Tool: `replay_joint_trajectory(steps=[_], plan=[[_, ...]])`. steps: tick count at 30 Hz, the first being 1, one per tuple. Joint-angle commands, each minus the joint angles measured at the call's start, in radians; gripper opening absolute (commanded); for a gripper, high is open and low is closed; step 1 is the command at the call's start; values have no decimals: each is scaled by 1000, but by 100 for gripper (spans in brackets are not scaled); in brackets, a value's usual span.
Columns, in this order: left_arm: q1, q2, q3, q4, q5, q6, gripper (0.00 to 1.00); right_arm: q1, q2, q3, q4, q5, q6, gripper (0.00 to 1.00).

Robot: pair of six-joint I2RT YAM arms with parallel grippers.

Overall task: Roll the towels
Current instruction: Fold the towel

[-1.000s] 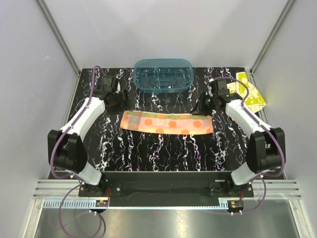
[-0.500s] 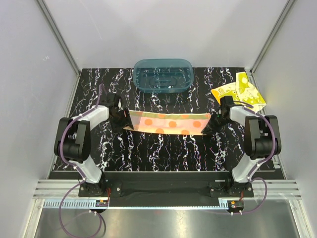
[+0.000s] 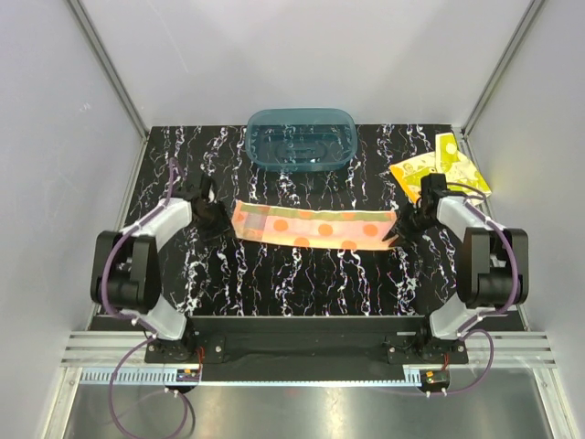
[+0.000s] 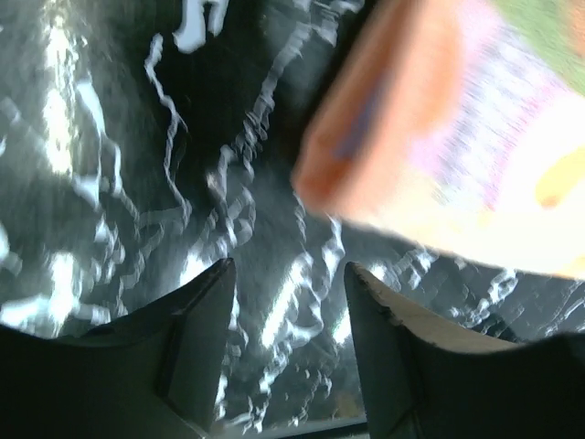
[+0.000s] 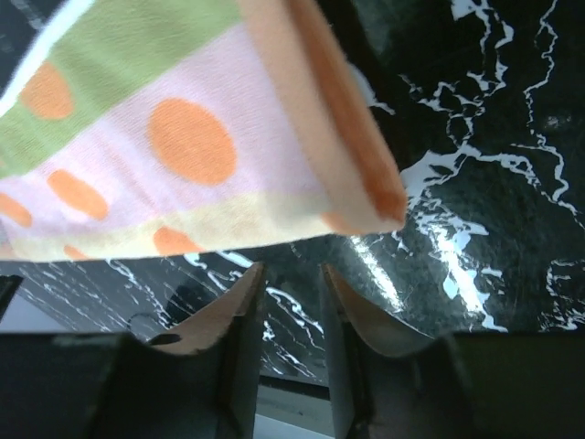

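Note:
The dotted towel (image 3: 313, 227), pale with big orange dots, lies folded into a long strip across the middle of the black marbled mat (image 3: 302, 279). My left gripper (image 3: 217, 220) sits just off its left end and is open. In the left wrist view the left gripper (image 4: 288, 270) has only mat between its jaws, and the towel's corner (image 4: 411, 137) lies ahead to the right. My right gripper (image 3: 403, 230) is at the strip's right end, open a little. In its own view the right gripper (image 5: 291, 273) is empty, just short of the towel's edge (image 5: 183, 137). The yellow towel (image 3: 441, 170) lies crumpled at the far right.
A teal translucent tub (image 3: 300, 138) stands at the back centre of the mat, just beyond the strip. Grey walls close in on both sides and the back. The yellow towel lies against the right wall, close behind my right arm (image 3: 475, 229).
Both grippers came down to the strip's ends, then drew slightly outward off them. The right jaws opened and the left narrowed. The strip now lies flat, shifted a little to the right.

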State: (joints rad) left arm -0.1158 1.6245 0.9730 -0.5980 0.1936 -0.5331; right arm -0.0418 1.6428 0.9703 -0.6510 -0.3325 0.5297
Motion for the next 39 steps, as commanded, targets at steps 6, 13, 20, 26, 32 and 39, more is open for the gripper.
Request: replay_joint_trajectory(steps=[6,13,20,26,32,39], plan=[[-179,-51,219,-80,-169,10,43,63,-81,142,-79,0,-94,11],[-167,147,239,-11,-187,12,38,229,-28,226,-47,-103,-62,0],[-96,173,152,24,-215,10,38,433,99,290,244,-390,81,0],[-81,166,96,52,-223,8,38,594,383,540,312,-500,139,0],[-78,161,102,44,-233,12,38,707,624,734,384,-577,217,0],[-64,120,90,26,-269,24,38,714,736,711,433,-531,254,0]])
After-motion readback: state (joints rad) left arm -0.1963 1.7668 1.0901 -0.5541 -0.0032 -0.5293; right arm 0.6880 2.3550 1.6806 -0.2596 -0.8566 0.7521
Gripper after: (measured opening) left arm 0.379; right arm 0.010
